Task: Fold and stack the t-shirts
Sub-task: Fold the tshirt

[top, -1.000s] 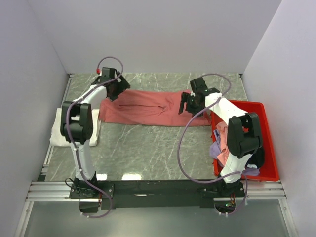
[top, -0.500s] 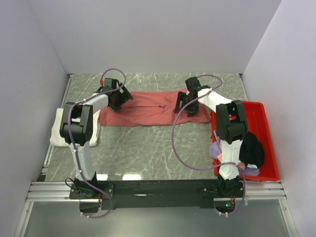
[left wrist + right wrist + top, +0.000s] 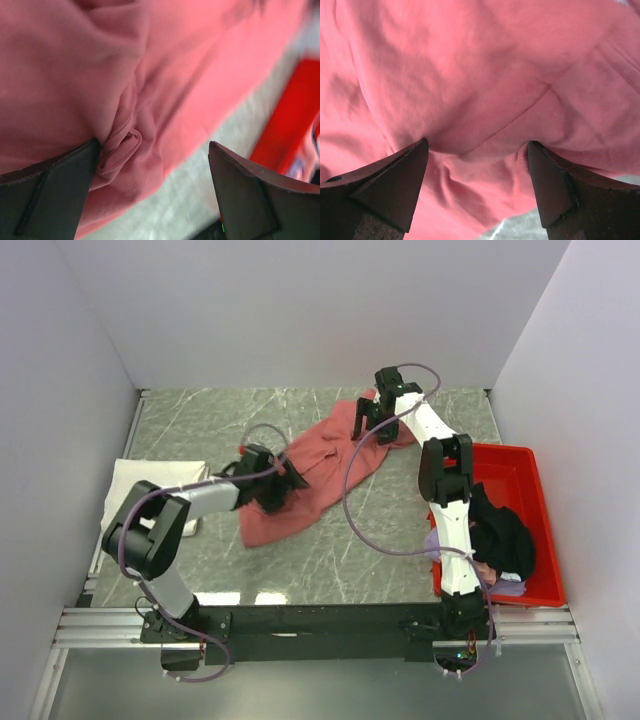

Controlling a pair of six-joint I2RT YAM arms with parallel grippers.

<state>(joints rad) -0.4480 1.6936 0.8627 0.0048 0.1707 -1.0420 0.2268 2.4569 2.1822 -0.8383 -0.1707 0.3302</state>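
Grey marbled counter (image 3: 340, 550), white walls. Dusty red t-shirt (image 3: 318, 462) lies rumpled diagonally across it. Left pincer (image 3: 278, 486) and right pincer (image 3: 372, 422) both gape wide over the cloth, gripping nothing. Soft, light and limp; probably best pinched at a bunched fold or hem.

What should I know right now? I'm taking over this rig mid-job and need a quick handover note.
Left end effector: open, over the dusty red t-shirt's near end.
Right end effector: open, over its far end.
The shirt lies rumpled, diagonal, unfolded.
Done: white t-shirt looks folded at the left edge.
To do: fold the red one, then the black t-shirt and others heaped in the tray; stack all.
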